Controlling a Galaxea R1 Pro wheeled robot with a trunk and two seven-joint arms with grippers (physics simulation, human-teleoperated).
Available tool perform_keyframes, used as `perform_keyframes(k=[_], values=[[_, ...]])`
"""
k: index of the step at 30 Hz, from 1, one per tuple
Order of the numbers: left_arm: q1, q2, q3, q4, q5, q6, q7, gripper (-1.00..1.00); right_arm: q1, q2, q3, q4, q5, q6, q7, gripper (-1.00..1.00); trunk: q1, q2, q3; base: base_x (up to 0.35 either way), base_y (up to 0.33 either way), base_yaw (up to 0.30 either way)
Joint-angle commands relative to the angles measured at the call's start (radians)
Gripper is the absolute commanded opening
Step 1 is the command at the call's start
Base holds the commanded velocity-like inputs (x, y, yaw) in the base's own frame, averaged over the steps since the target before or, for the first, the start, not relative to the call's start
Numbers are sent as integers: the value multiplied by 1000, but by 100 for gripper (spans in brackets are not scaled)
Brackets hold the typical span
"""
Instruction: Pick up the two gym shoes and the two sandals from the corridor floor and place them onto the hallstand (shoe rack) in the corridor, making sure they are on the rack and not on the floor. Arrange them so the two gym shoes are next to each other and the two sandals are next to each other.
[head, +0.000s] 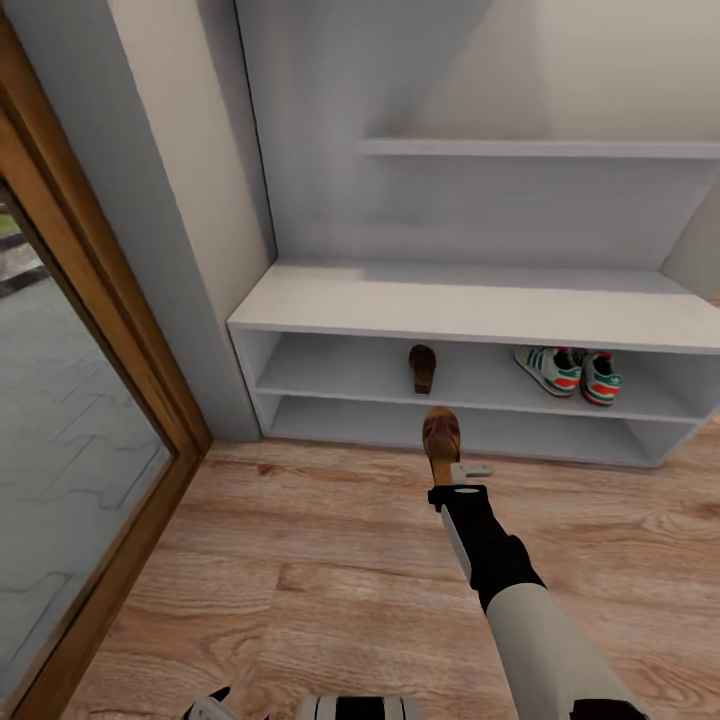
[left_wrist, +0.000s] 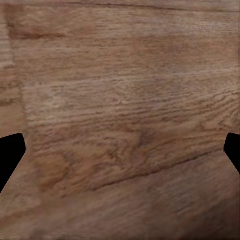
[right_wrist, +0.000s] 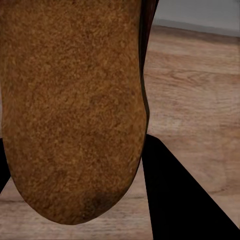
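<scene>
The right tool was clamped on the heel end of the second sandal, holding it above the corridor floor with its toe pointing at twelve o'clock toward the hallstand. The sandal's long axis ran nearly straight into the rack opening, in line with the extended right arm. Directly ahead at twelve o'clock, the first sandal lay on the middle shelf, also lengthwise front to back. That was the relation the placing seemed to hinge on: the held sandal needed to go forward and slightly up, landing just beside its mate, probably at the mate's three o'clock side, where bare shelf showed. Well apart at two o'clock on the same shelf stood the two gym shoes, touching or nearly so, white with green stripes and red-orange patches.

In the right wrist view the sandal showed a grainy tan, suede-like surface with a rounded end and a dark leather edge. The rack was smooth, matte white-grey board; the floor was wood-grain plank.

The left tool hung with its dark fingertips spread wide over bare floor, holding nothing. The right arm was plainly the nearer one.
</scene>
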Motion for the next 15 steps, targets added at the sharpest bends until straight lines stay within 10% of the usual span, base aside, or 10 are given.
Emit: perform_keyframes(k=[1, 15], values=[[-1, 1, -7, 2, 10, -3, -1, 100, 0, 1, -3, -2, 8, 6, 0, -100, 0, 0, -2, 0, 0, 212], [0, 0, -7, 8, 10, -3, 1, 100, 0, 1, -4, -3, 8, 6, 1, -100, 0, 0, -18, 0, 0, 212]])
